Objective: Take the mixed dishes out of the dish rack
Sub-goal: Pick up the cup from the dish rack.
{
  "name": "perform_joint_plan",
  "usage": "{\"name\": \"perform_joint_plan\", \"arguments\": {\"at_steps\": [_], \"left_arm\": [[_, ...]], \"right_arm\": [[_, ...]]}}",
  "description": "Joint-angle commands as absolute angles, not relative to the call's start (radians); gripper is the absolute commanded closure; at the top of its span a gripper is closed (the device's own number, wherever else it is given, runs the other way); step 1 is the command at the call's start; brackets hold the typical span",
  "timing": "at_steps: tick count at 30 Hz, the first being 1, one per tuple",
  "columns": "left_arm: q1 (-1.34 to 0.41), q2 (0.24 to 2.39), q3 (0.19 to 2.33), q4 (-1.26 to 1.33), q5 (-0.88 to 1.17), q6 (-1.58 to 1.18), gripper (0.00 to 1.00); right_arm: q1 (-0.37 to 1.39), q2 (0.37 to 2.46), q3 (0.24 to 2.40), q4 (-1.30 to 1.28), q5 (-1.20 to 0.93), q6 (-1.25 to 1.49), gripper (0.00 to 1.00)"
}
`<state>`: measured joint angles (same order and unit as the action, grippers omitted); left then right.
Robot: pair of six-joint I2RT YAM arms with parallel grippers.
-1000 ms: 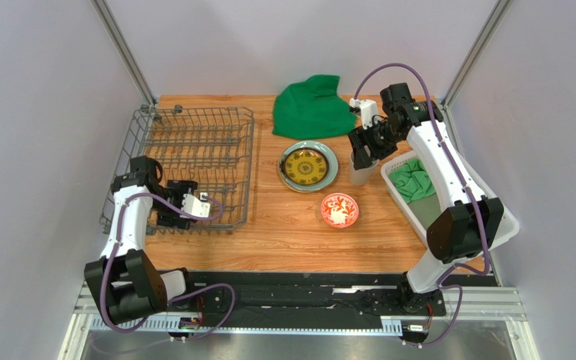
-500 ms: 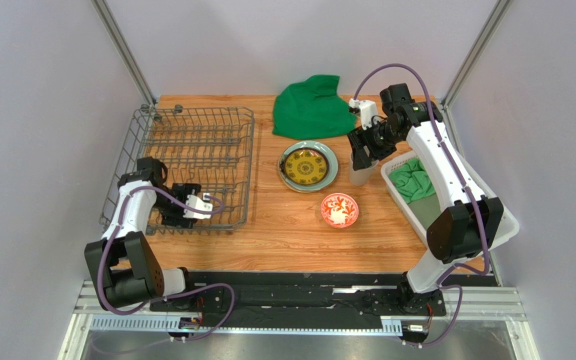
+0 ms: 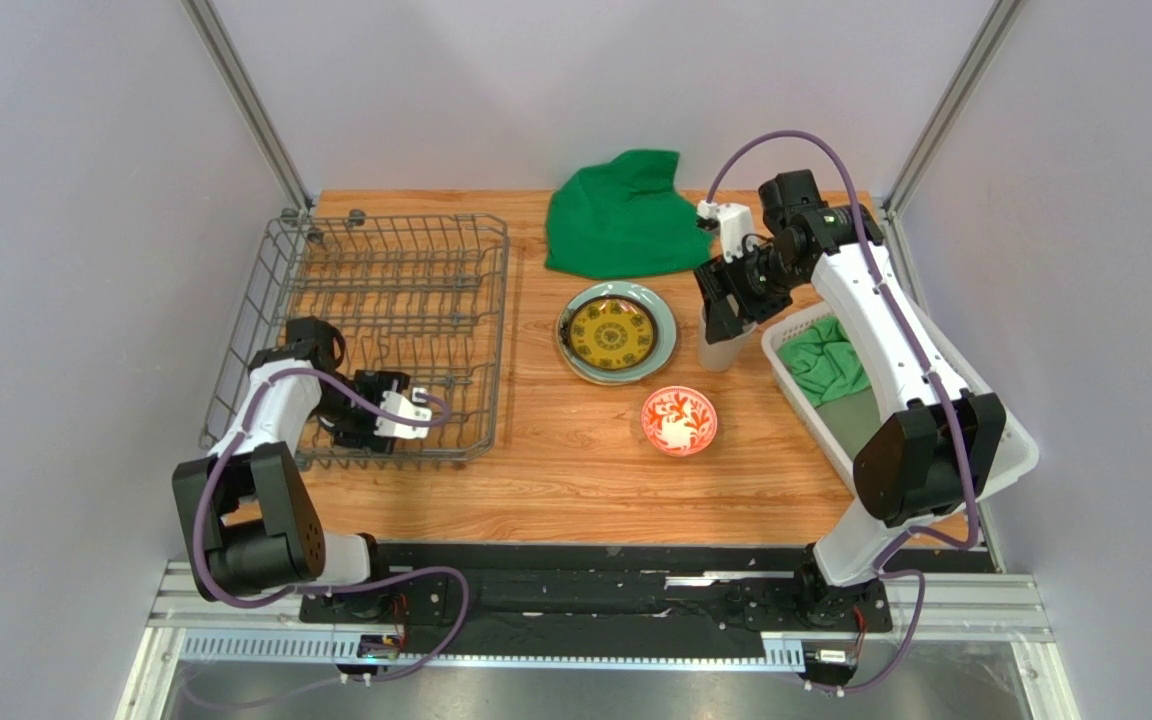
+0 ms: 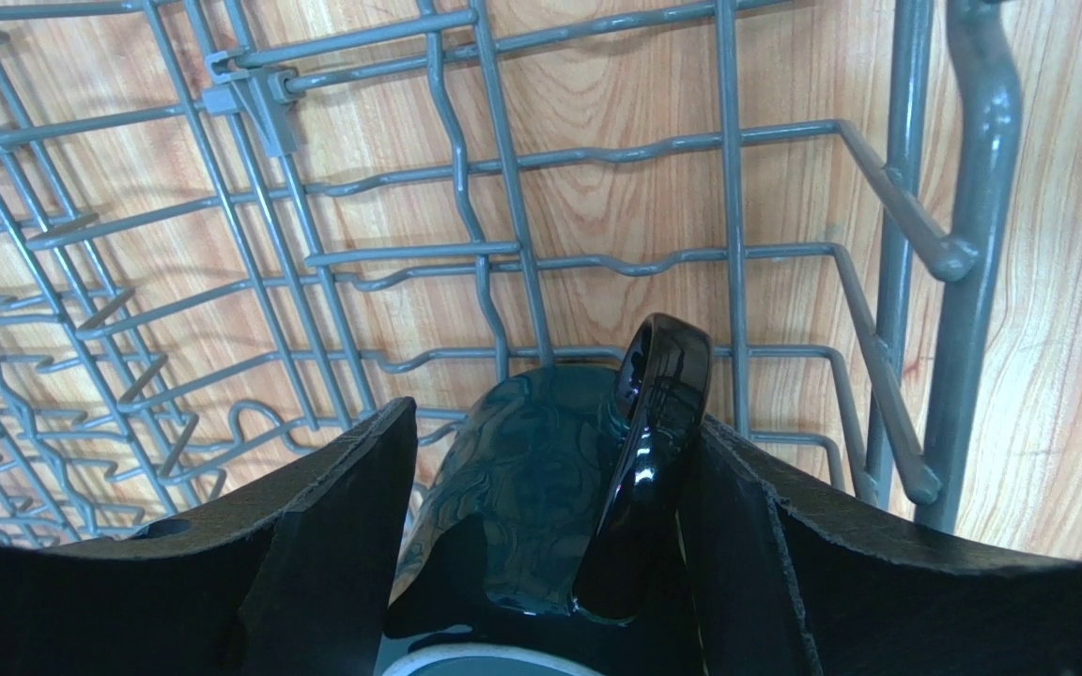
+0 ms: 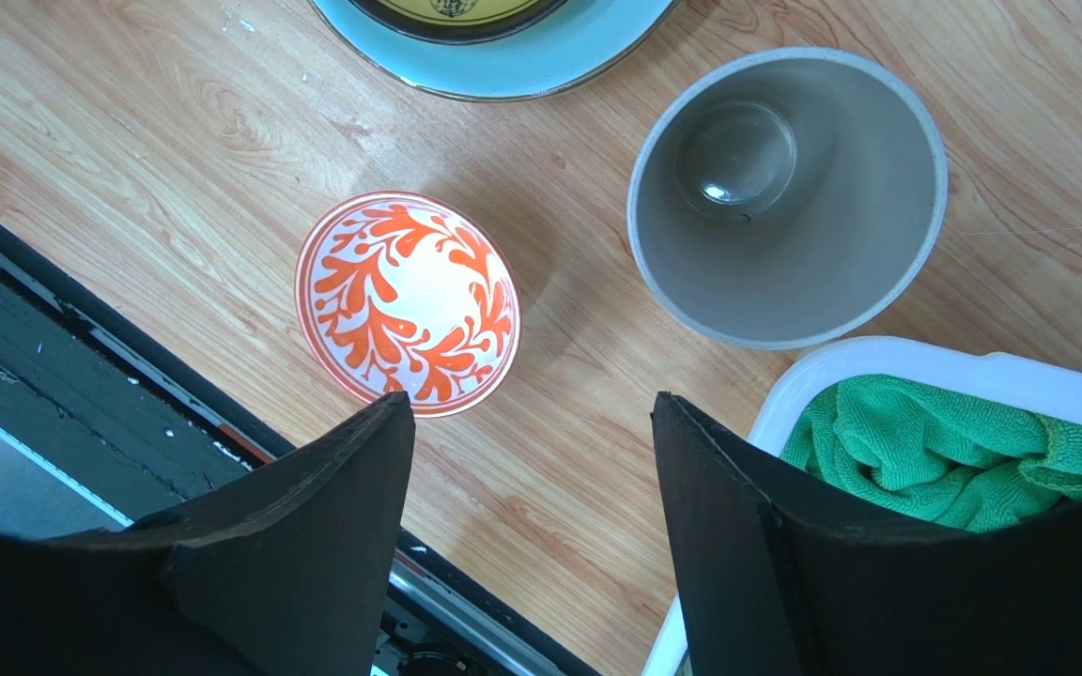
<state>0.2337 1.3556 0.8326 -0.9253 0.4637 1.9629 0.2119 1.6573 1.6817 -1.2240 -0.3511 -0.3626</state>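
Note:
The dish rack (image 3: 387, 278) stands at the left. A dark teal mug (image 4: 561, 493) stands upside down in the rack's near right corner. My left gripper (image 3: 394, 416) is open low in the rack (image 4: 730, 211), its fingers either side of the mug (image 4: 554, 423); the right finger touches the handle. The beige cup (image 3: 713, 354) stands upright on the table; my right gripper (image 3: 719, 311) is open and empty just above it. In the right wrist view (image 5: 533, 409) it is over bare wood between the cup (image 5: 787, 197) and the red-and-white bowl (image 5: 406, 303). The small yellow-and-dark plate (image 3: 608, 332) lies on the pale green plate (image 3: 663, 339).
A green cloth (image 3: 624, 218) is heaped at the back centre. A white lattice basket (image 3: 991, 438) holding another green cloth (image 3: 823, 360) stands at the right edge, next to the cup. The bowl (image 3: 678, 420) sits in front of the plates. Metal frame posts rise at both back corners.
My left arm has shifted a little to the right, pushing the gripper further along the rack's near side around the mug. The right gripper has barely moved above the cup.

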Motion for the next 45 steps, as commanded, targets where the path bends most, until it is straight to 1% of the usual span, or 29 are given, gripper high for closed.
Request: {"name": "perform_joint_plan", "arguments": {"at_steps": [1,10,11,13,15,16,24,31,33,40,45], "left_arm": [[0.222,1.384,0.805,-0.954,0.514,2.227,0.27],[0.215,1.430,0.798,-0.965,0.549,2.217,0.30],[0.212,1.439,0.798,-0.968,0.551,2.215,0.33],[0.209,1.450,0.813,-0.976,0.563,2.201,0.35],[0.206,1.463,0.825,-0.994,0.568,2.194,0.41],[0.206,1.469,0.839,-1.011,0.575,2.184,0.42],[0.202,1.494,0.865,-1.040,0.591,2.157,0.43],[0.201,1.493,0.874,-1.025,0.540,2.105,0.43],[0.201,1.485,0.877,-1.023,0.535,2.100,0.44],[0.196,1.440,0.888,-1.025,0.489,2.097,0.54],[0.186,1.427,0.891,-1.037,0.443,2.095,0.56]], "right_arm": [[0.213,1.654,1.681,-1.196,-0.364,-0.356,0.33],[0.213,1.658,1.672,-1.193,-0.359,-0.356,0.33],[0.212,1.660,1.671,-1.193,-0.360,-0.354,0.33],[0.213,1.661,1.666,-1.190,-0.362,-0.354,0.33],[0.213,1.661,1.660,-1.186,-0.362,-0.353,0.33],[0.212,1.661,1.658,-1.186,-0.362,-0.353,0.33],[0.213,1.664,1.644,-1.178,-0.368,-0.347,0.33],[0.213,1.664,1.640,-1.175,-0.370,-0.347,0.33],[0.213,1.663,1.638,-1.174,-0.373,-0.347,0.33],[0.212,1.658,1.631,-1.174,-0.371,-0.350,0.33],[0.213,1.661,1.625,-1.170,-0.371,-0.350,0.33]]}}
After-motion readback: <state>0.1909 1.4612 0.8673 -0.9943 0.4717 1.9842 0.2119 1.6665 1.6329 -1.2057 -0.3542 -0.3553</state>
